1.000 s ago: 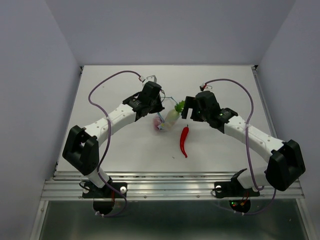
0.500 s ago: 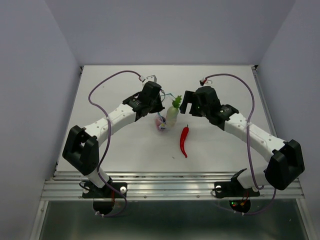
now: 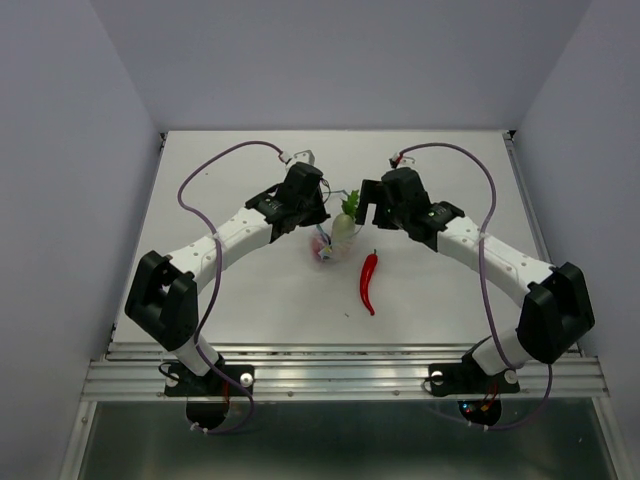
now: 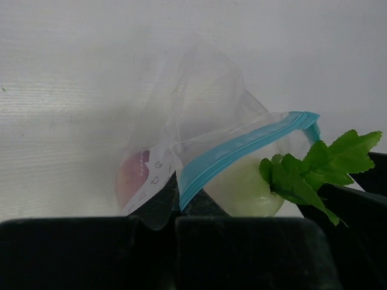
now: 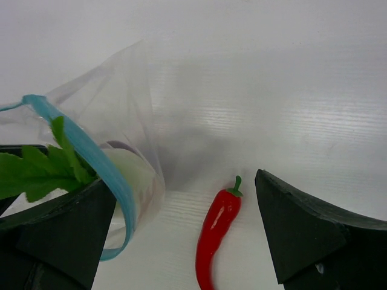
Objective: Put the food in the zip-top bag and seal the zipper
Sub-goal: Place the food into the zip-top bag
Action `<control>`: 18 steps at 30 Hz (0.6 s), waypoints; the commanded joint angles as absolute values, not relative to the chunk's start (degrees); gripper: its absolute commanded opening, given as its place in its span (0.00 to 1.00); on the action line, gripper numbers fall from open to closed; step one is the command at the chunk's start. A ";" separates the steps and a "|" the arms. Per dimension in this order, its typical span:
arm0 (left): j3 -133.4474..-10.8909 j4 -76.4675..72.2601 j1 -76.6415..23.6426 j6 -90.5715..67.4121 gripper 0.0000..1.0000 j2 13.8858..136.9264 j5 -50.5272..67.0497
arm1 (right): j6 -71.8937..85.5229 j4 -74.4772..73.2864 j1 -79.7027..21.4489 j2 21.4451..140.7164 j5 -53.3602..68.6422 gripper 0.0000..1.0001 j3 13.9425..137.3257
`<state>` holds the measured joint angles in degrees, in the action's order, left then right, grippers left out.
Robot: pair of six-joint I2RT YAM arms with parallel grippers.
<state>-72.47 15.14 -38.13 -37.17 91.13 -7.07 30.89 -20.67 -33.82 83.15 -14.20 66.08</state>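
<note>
Zip-top bag (image 4: 205,103) held at mid-table (image 3: 250,290) with two items inside and the zipper unsealed; red chili (image 5: 216,226) outside.

The left gripper (image 4: 176,211) has its jaws closed on the bag's rim, pinching the plastic just below the light-blue zipper (image 4: 242,147). The zipper is not closed: in the right wrist view the strip curves in an open loop around the bag mouth. The onion (image 4: 132,178) sits low inside the bag. The white radish (image 4: 242,190) has its body inside the bag, behind the zipper strip, with its green leaves (image 4: 314,166) projecting out past the mouth. The right gripper (image 5: 184,181) is spread wide and grips nothing; one finger is just beside the bag mouth and the leaves. The red chili lies flat on the table, apart from the bag on its right side.
</note>
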 commanded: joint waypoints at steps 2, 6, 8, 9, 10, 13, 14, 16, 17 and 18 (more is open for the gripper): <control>-71.89 12.57 -38.06 -37.18 0.00 90.35 -5.80 | 29.79 -20.39 -34.01 87.26 -12.48 1.00 69.78; -71.72 12.22 -38.06 -36.91 0.00 90.61 -5.27 | 29.53 -20.39 -34.01 89.91 -11.17 1.00 71.28; -71.54 12.13 -38.06 -36.83 0.00 90.62 -5.01 | 29.62 -20.30 -34.01 91.23 -10.99 0.92 72.16; -71.54 12.13 -38.06 -36.83 0.00 90.70 -4.92 | 29.62 -20.30 -34.01 91.40 -11.33 0.72 72.33; -71.54 12.13 -38.06 -36.74 0.00 90.79 -5.01 | 29.71 -20.30 -34.54 91.15 -12.38 0.59 72.25; -71.54 12.22 -38.06 -36.74 0.00 90.97 -5.10 | 29.97 -20.30 -34.54 89.92 -13.88 0.35 71.63; -71.63 12.13 -38.06 -36.74 0.00 91.14 -5.01 | 29.97 -20.30 -34.54 89.56 -13.97 0.31 71.46; -72.07 12.39 -38.06 -36.74 0.00 91.41 -5.10 | 29.71 -20.30 -34.54 88.69 -13.89 0.17 70.93; -72.16 12.48 -38.06 -36.83 0.00 91.67 -5.10 | 29.62 -20.22 -34.54 88.42 -13.80 0.09 70.93; -72.68 12.74 -38.06 -36.83 0.00 91.76 -5.01 | 29.18 -20.30 -34.54 88.24 -13.54 0.01 70.84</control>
